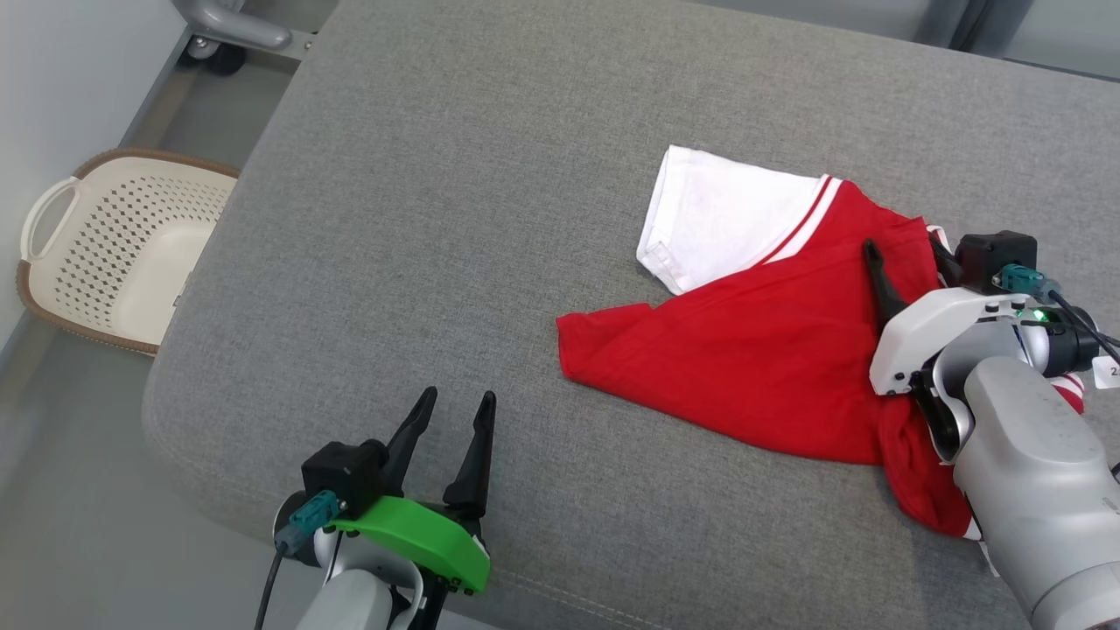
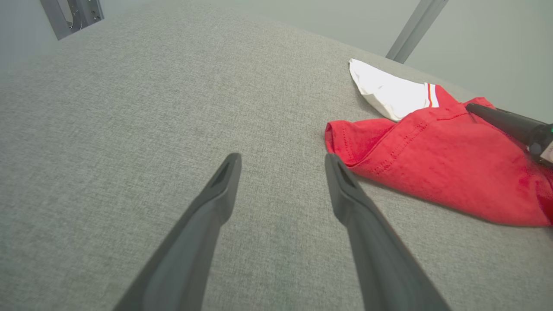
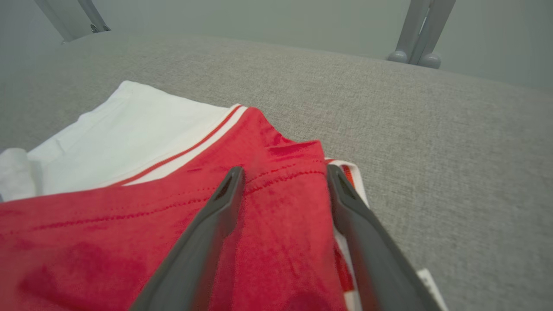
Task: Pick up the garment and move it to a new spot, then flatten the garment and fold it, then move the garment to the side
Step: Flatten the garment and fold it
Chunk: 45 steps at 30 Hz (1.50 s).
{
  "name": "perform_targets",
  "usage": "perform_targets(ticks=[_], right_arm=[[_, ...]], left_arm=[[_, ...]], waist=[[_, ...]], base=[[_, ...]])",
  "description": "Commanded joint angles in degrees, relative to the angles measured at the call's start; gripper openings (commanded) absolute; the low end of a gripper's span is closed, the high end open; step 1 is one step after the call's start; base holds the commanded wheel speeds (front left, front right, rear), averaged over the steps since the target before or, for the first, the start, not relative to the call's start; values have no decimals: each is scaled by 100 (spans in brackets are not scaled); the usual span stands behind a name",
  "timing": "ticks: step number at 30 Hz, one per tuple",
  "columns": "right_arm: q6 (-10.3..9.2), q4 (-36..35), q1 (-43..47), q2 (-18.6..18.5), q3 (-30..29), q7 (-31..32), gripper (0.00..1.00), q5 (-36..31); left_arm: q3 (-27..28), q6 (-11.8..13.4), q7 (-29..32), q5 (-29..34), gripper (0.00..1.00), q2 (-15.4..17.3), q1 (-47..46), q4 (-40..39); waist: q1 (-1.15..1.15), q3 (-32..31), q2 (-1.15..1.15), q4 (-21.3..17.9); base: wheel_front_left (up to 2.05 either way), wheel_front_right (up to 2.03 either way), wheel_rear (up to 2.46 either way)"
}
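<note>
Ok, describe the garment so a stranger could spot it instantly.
Find the wide grey padded surface. On its right half, beneath the open right gripper, lies the garment. It alone is bright red, with a white striped section.

Red garment (image 1: pixel 752 350) with a white sleeve and stripes — grey woven cushion (image 1: pixel 455 192), cream perforated basket (image 1: pixel 114 254).

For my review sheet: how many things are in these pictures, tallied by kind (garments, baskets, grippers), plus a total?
Garments: 1, the red-and-white garment
Baskets: 1, the cream laundry basket
Grippers: 2, the left gripper and the right gripper, both open
Total: 4
</note>
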Motion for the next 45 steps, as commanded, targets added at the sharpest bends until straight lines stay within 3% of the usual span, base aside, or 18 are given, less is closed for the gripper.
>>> perform_targets(ticks=[1,5,6,10,13,15,17,18,19,21,22,23,26,31,42,43,44,45], right_arm=[[-7,60,-65,5,46,-33,73,31],[-7,157,-105,6,135,-71,9,105],[-7,176,-118,1,156,-75,0,118],[-7,142,-173,-47,199,-107,0,122],[-7,90,-172,-82,217,-115,12,88],[-7,19,-137,-80,196,-114,36,67],[-7,-19,-95,-75,196,-115,48,33],[-7,-28,-86,-72,193,-115,82,18],[-7,-28,-78,-61,198,-116,80,3],[-7,-24,-70,-50,199,-117,43,5],[-7,-26,-69,-46,202,-117,6,0],[-7,-41,-65,-32,204,-117,0,-3],[-7,-122,-53,-36,188,-117,0,-26],[-7,-950,221,34,189,-116,0,-253],[-5,-2256,1500,129,2078,-116,0,282],[-5,-2328,1592,91,2251,-116,30,410],[-5,-2412,1682,52,2467,-115,100,582],[-5,-2462,1752,-23,2595,-114,100,692]], left_arm=[[24,-18,-2,-28,100,1,-105,-40],[43,-18,-2,-35,100,1,-125,-54],[48,-18,-2,-40,100,1,-126,-58],[58,-18,-2,-51,100,1,-120,-65],[65,-18,-2,-56,100,1,-122,-54],[63,-18,-2,-74,100,1,-127,-43],[53,-18,-2,-93,100,1,-132,-24],[47,-18,-2,-102,100,1,-131,-13],[42,-18,-2,-117,100,1,-131,-3],[45,-18,-2,-148,100,2,-118,29],[42,-18,-2,-162,100,1,-115,39],[44,-18,-2,-176,100,1,-106,47],[56,-18,-2,-182,100,1,-82,59],[140,-18,-2,-141,100,1,23,58],[157,-19,-2,-191,100,4,213,141],[159,-19,-2,-193,100,4,236,152],[156,-19,-2,-192,100,3,267,161],[168,-19,-2,-191,100,5,296,176]], waist=[[0,56,0,36],[0,92,0,29],[0,99,0,23],[0,100,0,-18],[0,79,0,-53],[0,70,0,-75],[0,68,0,-88],[0,68,0,-92],[0,71,0,-94],[0,72,0,-89],[0,72,0,-85],[0,68,0,-81],[0,56,0,-77],[0,-90,0,-128],[0,-521,0,-401],[0,-563,0,-421],[0,-603,0,-441],[0,-640,0,-466]], base=[[0,0,0],[0,0,0],[0,0,0],[0,0,0],[0,0,0],[0,0,0],[0,0,0],[0,0,0],[0,0,0],[0,0,0],[0,0,0],[0,0,0],[0,0,0],[0,0,0],[0,0,0],[0,0,0],[0,0,0],[0,0,0]])
